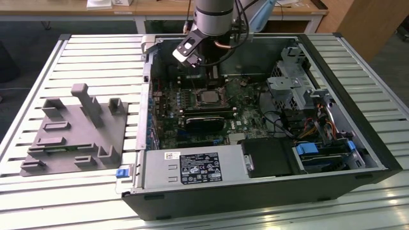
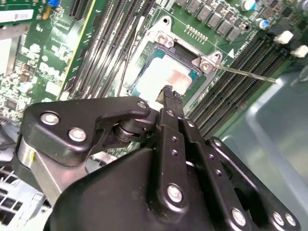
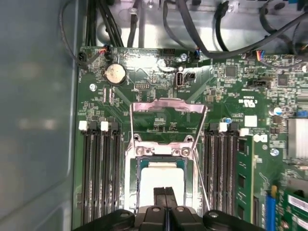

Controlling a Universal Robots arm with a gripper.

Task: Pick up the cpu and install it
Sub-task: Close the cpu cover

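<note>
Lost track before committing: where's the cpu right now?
In the first wrist view the cpu lies in the socket between the memory slots, close under the gripper.

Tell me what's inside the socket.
The cpu lies in the socket, silver top up, with the frame flipped open. The shut gripper covers part of its top, and anything under the cpu is hidden.

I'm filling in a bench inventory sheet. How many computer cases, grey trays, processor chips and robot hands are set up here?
computer case: 1
grey tray: 1
chip, lying in its socket with the frame flipped up: 1
hand, over the chip: 1
Total: 4
</note>
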